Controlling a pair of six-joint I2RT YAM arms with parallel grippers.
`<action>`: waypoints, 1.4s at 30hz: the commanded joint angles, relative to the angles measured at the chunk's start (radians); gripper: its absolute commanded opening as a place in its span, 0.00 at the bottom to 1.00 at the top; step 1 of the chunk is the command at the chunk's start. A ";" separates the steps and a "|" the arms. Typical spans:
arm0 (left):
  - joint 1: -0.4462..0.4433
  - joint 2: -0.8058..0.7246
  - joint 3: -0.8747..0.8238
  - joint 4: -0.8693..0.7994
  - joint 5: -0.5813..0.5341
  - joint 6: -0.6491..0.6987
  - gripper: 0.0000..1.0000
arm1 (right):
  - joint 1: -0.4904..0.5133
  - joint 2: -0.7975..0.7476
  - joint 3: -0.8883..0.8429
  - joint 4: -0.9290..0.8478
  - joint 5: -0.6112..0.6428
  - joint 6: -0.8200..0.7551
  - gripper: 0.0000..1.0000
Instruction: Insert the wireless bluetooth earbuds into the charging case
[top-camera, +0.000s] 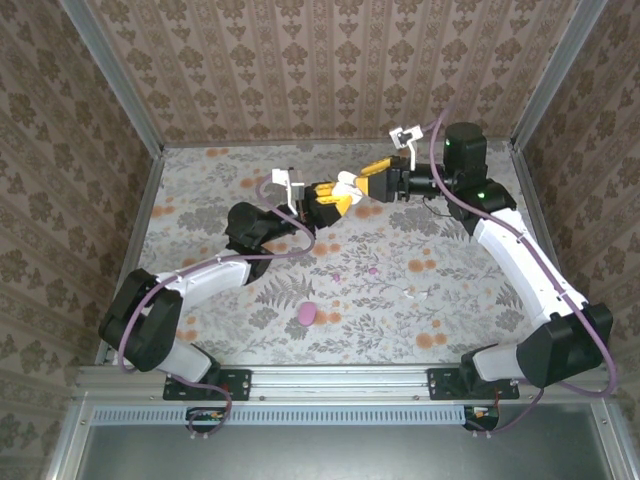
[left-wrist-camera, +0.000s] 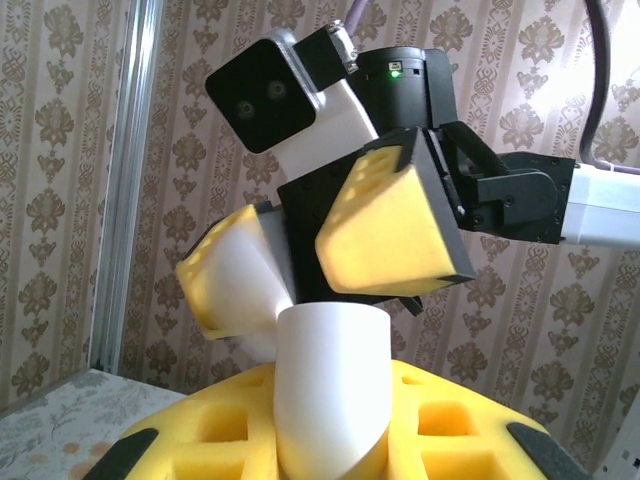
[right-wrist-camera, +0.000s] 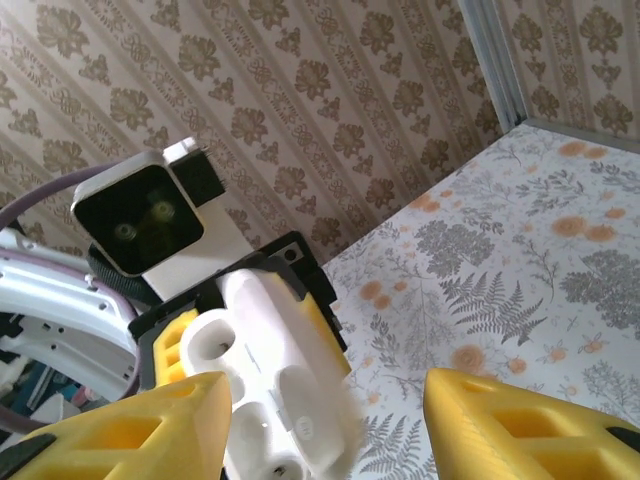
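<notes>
Two magenta earbuds (top-camera: 337, 275) and two white earbuds (top-camera: 408, 293) are lying on the flowered table (top-camera: 200, 180), near the middle. One rounder magenta object (top-camera: 307, 313) is lying nearer. Farther back, the left gripper (top-camera: 333, 198) is pinching one white charging case (right-wrist-camera: 275, 360) in the air. The right gripper (top-camera: 365, 183) is facing it with its fingers spread.

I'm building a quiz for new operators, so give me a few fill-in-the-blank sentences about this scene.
1. The left gripper is shut on the white ___.
2. The right gripper faces it with its jaws ___.
3. The white earbuds lie loose on the ___.

Missing words: charging case; open; table.
</notes>
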 joint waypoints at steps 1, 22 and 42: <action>-0.007 -0.032 0.010 0.056 0.039 0.019 0.11 | -0.014 0.004 0.022 0.015 -0.001 0.035 0.55; 0.016 0.006 0.022 0.051 -0.087 0.157 0.14 | 0.053 -0.176 -0.140 0.046 0.261 0.193 0.59; 0.035 -0.026 0.074 0.054 0.125 0.005 0.15 | 0.011 -0.015 -0.001 0.088 -0.162 -0.178 0.55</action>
